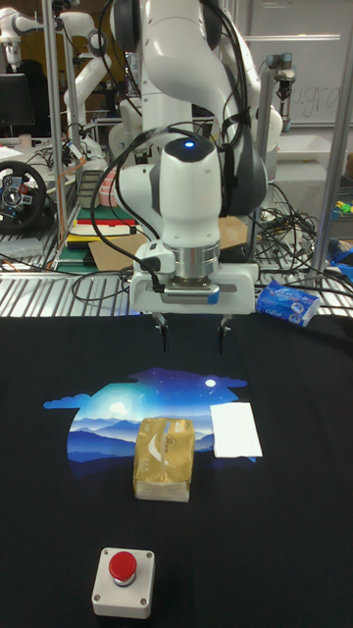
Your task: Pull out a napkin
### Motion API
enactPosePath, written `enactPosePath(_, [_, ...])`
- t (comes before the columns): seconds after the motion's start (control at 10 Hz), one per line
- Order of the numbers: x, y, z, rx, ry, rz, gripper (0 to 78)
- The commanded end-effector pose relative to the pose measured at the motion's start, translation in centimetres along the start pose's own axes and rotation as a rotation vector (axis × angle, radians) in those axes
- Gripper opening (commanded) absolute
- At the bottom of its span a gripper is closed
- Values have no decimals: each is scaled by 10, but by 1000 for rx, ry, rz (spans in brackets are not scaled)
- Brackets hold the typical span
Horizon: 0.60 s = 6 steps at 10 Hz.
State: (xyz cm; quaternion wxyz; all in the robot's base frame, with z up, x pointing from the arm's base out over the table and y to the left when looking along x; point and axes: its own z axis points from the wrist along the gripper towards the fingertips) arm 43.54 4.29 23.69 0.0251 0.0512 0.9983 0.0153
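Item: pincer [192, 338], held above the counter [294, 549] at mid-frame, fingers spread apart and nothing gripped. Item: yellow napkin pack [165, 457], laid on a printed mat [108, 422] below the pincer, centre frame. Item: white napkin [235, 431], flat just right of the pack. Item: red button box [124, 581], lower frame. Risk noted: the light pack is judged likely to be lifted or dragged along if the sheet is pinched too deeply.

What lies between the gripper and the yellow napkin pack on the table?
Nothing stands between the gripper and the napkin pack: in the tall fixed view only black cloth and the printed mat show.
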Motion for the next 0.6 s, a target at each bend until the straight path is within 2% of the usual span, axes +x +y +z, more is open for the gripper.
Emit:
enactPosePath(0.1, [2, 3, -4, 3, -2, 10, 775])
enactPosePath(0.6, [3, 6, -5, 2, 1, 18, 775])
